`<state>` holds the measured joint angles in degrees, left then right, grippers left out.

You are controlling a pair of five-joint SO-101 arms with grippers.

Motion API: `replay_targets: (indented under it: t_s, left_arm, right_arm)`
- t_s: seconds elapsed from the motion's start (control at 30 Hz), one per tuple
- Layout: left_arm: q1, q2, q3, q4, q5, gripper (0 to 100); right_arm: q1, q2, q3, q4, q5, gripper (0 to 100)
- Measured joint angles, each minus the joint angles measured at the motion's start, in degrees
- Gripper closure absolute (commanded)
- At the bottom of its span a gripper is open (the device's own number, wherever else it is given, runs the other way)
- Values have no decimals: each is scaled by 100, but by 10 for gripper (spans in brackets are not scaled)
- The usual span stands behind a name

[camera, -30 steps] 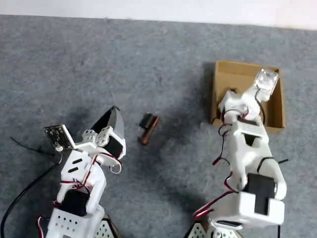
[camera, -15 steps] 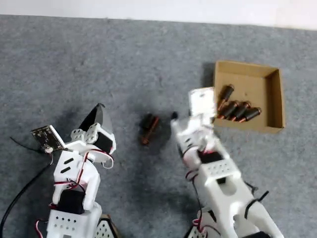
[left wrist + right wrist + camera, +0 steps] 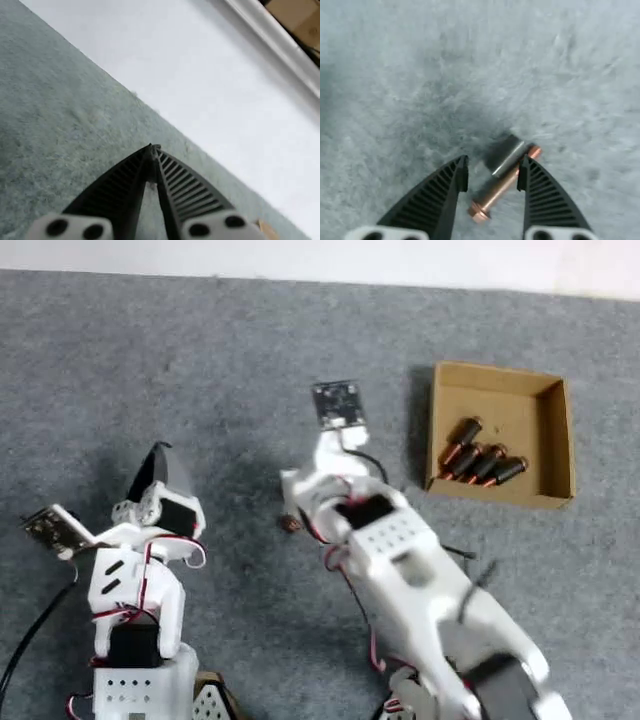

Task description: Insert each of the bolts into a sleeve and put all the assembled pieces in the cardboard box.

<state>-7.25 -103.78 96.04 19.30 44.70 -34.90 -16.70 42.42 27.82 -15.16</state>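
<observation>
A copper bolt (image 3: pixel 496 192) and a dark sleeve (image 3: pixel 504 152) lie side by side on the grey carpet. My right gripper (image 3: pixel 494 159) is open just above them, one finger on each side of the pair. In the high view the right arm covers most of the pair, and one bolt end (image 3: pixel 290 524) pokes out beside it. The cardboard box (image 3: pixel 552 440) stands at the right with several assembled pieces (image 3: pixel 480 462) inside. At the left my left gripper (image 3: pixel 160 466) is shut on nothing, its tips (image 3: pixel 152 148) above bare carpet.
Grey carpet (image 3: pixel 230 370) covers the table up to a white strip (image 3: pixel 300 258) along the far edge. The right arm's body (image 3: pixel 420 580) stretches diagonally from the bottom right to the middle. The box sits well to the right of the loose pair.
The right arm has swung from over the box leftward to the loose bolt and sleeve, uncovering the pieces in the box. The left arm has drawn back to the left.
</observation>
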Motion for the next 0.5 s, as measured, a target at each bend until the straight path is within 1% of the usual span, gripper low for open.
replay_targets:
  t_s: [0.1,0.3,0.4,0.5]
  left_arm:
    - [-79,0,0,-88,62,994]
    - [-149,0,0,-88,70,994]
    - [-149,0,0,-88,70,994]
    - [-149,0,0,-88,70,994]
  right_arm:
    - [-35,897,-686,149,-352,853]
    - [-44,2611,-2259,1292,-782,853]
    - [-44,3059,-2919,1697,-862,853]
    - [-44,3262,-3235,1811,-870,853]
